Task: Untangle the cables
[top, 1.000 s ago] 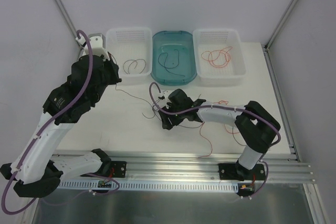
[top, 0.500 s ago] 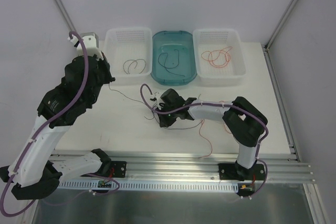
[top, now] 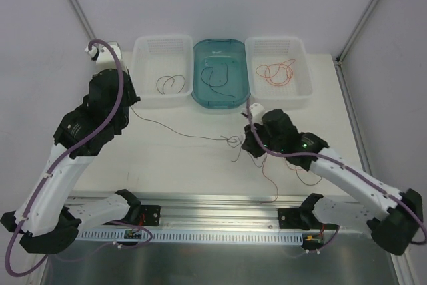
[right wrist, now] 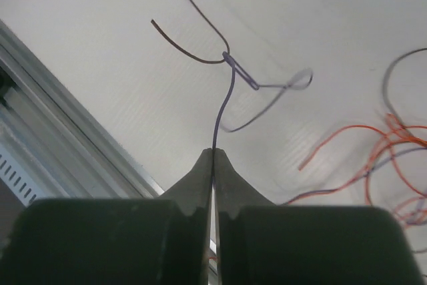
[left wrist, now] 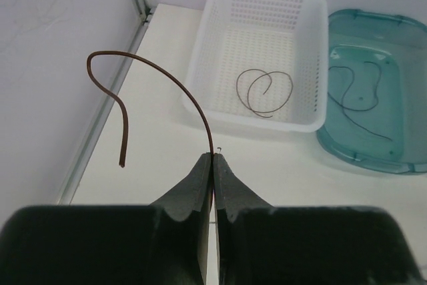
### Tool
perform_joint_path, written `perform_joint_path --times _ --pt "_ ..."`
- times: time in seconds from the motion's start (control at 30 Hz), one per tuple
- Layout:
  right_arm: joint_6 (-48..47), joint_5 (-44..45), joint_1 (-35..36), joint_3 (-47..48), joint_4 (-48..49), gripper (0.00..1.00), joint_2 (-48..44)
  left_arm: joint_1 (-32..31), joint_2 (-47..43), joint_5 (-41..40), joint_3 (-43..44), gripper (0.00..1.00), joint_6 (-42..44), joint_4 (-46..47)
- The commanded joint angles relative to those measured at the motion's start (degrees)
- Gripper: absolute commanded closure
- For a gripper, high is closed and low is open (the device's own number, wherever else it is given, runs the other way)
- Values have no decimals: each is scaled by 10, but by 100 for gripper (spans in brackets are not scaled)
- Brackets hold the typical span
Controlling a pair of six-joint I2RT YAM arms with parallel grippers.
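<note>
The right gripper point(right wrist: 213, 153) is pinched shut on a bluish wire point(right wrist: 223, 101). Just ahead, it hooks a brown wire point(right wrist: 200, 60) whose far end the closed left gripper point(left wrist: 213, 160) clamps. Draw them apart slowly and gently so the hook slips free.

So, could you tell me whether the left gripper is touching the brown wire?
Touching. In the left wrist view, the left gripper has its jaws shut on the brown wire, no gap visible.
</note>
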Motion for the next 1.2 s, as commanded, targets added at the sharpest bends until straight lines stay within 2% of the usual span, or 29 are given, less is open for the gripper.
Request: perform_joint_path --times 0.0,0.13,0.23,0.4,0.5,0.73,0.93,1.07,1.17 --pt "-12 48 -44 9 -105 99 -109 29 15 -23 -27 98 8 0" --pt "-9 87 -131 37 -158 99 -199 70 22 3 -67 98 -4 -1" --pt "5 127 -162 58 -185 99 -243 99 25 15 -85 98 -7 -2" --pt "33 203 -182 83 -203 99 -306 137 22 1 -118 98 -4 -1" --pt "40 217 -182 104 -194 99 -341 162 19 1 -148 98 -3 -3" --pt "45 289 -182 157 -218 99 -346 226 -2 35 -211 98 -22 -4" --pt "50 213 -182 163 -222 99 -303 235 -28 109 -199 100 -40 -7" --pt "68 137 -182 96 -200 99 -254 235 -37 195 -165 100 -46 -8" --pt "99 90 -182 30 -148 96 -211 235 -43 249 -123 100 -44 -9"
